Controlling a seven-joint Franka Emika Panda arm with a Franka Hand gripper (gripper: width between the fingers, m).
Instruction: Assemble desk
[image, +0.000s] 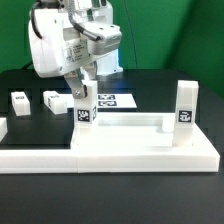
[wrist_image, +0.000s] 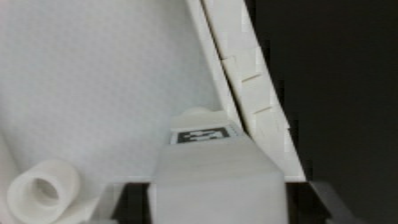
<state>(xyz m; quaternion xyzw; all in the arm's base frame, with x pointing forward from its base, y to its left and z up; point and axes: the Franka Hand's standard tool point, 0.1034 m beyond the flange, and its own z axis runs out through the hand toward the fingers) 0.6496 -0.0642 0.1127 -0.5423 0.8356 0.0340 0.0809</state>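
The white desk tabletop (image: 150, 146) lies flat at the front of the table. One white leg (image: 184, 104) stands upright on its right end in the exterior view. My gripper (image: 85, 93) is shut on another tagged leg (image: 84, 110) and holds it upright over the tabletop's left end. In the wrist view the held leg (wrist_image: 217, 165) sits between my dark fingers (wrist_image: 134, 205), with its tag facing the camera. Under it are the tabletop's flat surface (wrist_image: 89, 90), a raised rim (wrist_image: 244, 60) and a round socket (wrist_image: 39, 192). I cannot tell whether the leg's lower end touches the slab.
Two loose white legs (image: 20, 101) (image: 52, 100) lie on the black table at the exterior view's left. The marker board (image: 113, 100) lies behind the held leg. A low white rail (image: 35, 158) runs along the front left, next to the tabletop.
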